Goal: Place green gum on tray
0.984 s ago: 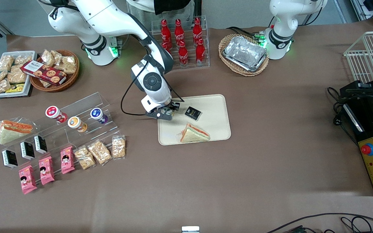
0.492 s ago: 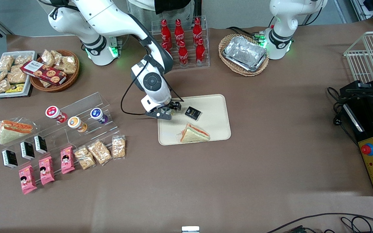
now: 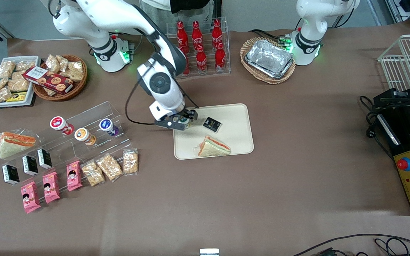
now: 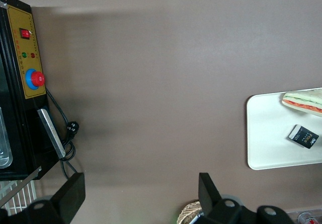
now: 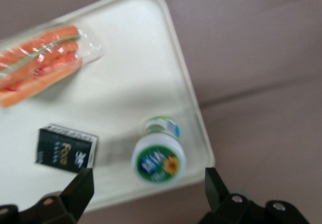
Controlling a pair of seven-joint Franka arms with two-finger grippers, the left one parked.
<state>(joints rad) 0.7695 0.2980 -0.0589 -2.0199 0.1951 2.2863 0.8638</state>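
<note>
Claw (image 3: 180,123): open, fingers (image 5: 80,191) spread wide and holding nothing, poised directly above the green gum (image 5: 158,158) near the centre of the front view.

Location of item: the green gum stands upright on the tray (image 3: 238,117), just inside the rim by a rounded corner at the working arm's end. It touches neither finger. The black packet (image 3: 212,124) lies near it on the tray, apart from it. The wrapped sandwich (image 3: 214,146) rests lower in the front frame, well clear. Judged from this, the placement looks essentially made.

Handling assessment (a judgement, not an observation): the canister is a small rigid plastic cylinder, probably light and not fragile. Its smooth label and curved wall would be slippery under flat pads. Any re-grip is best taken across the body just under the lid, fingers on opposing sides. Standing this close to the rim, it could be toppled by a sideways nudge onto the tabletop (image 3: 297,142), so a straight vertical withdrawal seems prudent.

Limits of inspection:
- In the front view the claw covers most of the canister, and only a sliver shows.
- The wrist view is blurred, so the lid print cannot be read.
- The height of the claw above the lid cannot be determined.
- The base of the canister is hidden beneath its own lid.
</note>
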